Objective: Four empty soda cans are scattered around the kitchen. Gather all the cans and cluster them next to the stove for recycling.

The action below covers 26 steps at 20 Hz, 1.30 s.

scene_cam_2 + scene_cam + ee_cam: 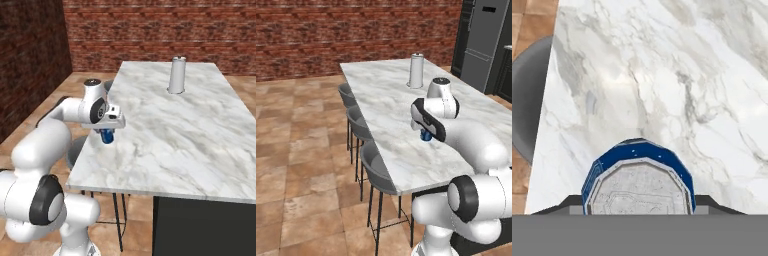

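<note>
A blue soda can (639,172) with a silver top sits between my gripper's (639,205) dark fingertips, and the jaws are shut on its sides. In the base views the gripper (426,131) (106,129) holds this can (426,136) (106,137) upright over the white marble island (386,100) (165,130), close to the stool-side edge. Whether the can's base touches the marble I cannot tell. The stove is out of view.
A tall white paper-towel roll (416,71) (177,75) stands near the island's far end. Grey stools (376,167) line the island's left edge over the tiled floor. A dark tall fridge (483,40) stands at the back right. Red brick walls close the room behind.
</note>
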Tool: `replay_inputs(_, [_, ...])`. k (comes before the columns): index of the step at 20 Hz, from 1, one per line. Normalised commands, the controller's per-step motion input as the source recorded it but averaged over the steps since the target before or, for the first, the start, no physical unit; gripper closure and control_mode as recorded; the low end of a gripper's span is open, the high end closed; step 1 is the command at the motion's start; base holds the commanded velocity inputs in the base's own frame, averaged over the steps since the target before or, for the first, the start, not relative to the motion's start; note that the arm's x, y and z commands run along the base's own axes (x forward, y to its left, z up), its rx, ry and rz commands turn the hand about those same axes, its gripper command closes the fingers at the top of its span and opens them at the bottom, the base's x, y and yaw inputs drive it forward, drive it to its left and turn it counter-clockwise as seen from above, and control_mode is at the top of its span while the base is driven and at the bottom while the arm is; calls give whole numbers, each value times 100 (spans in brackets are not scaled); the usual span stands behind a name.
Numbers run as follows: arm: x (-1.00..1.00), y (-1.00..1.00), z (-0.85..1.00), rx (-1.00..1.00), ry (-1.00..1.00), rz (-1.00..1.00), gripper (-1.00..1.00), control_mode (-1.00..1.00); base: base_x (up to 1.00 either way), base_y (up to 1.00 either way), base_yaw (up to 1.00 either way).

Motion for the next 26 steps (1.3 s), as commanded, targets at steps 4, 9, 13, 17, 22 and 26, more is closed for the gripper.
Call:
replay_inputs(4, [-64,-14,0,0,-2,0,100,-100,0,0,0])
replay_inputs(9, [-40,0,0,0,0,0,100,-100,0,0,0])
replay_inputs(13, [-1,0,0,0,0,0,100,100,0,-26,0])
replay_inputs(17, [0,0,0,0,0,0,100,100,20,-100,-5])
replay_inputs(22, [0,0,0,0,0,0,100,100,38,-100,-4])
replay_inputs(26, [0,0,0,0,0,0,100,100,29,-100,-2])
